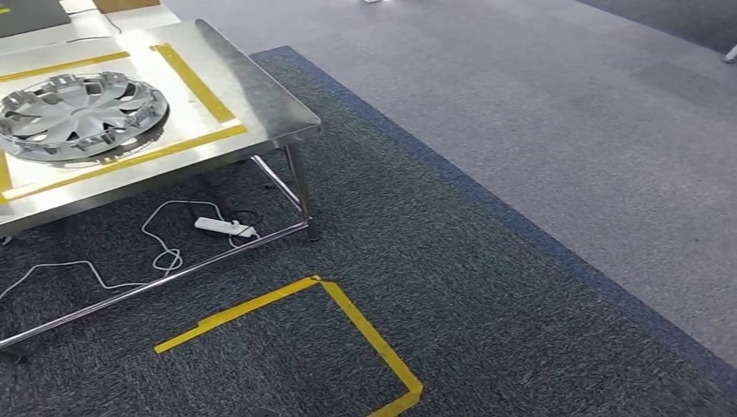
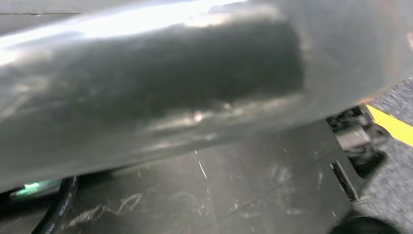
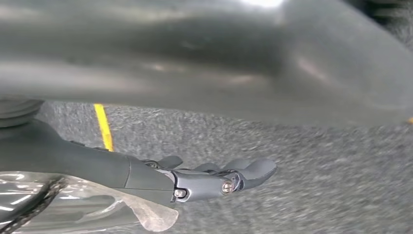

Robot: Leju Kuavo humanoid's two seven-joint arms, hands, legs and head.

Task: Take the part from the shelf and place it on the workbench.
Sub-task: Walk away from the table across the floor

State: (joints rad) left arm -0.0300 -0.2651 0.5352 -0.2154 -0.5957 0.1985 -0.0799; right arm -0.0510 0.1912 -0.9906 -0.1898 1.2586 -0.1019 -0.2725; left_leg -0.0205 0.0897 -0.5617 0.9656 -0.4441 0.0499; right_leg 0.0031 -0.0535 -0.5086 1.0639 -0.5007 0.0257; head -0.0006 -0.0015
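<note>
Right hand point(image 3: 214, 178) empty, fingers loosely extended; left hand's state hidden behind blurred grey surface.

A polished steel workbench point(image 1: 261, 95), marked with yellow tape lines point(image 1: 195, 82), bears one silver plastic wheel cover point(image 1: 78, 115).

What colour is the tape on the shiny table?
Yellow. The tape on the table shows best in the head view.

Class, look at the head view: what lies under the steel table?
Under the table, a white power strip and loose white cables lie on the dark carpet. The tabletop hides whatever is farther back beneath it.
</note>
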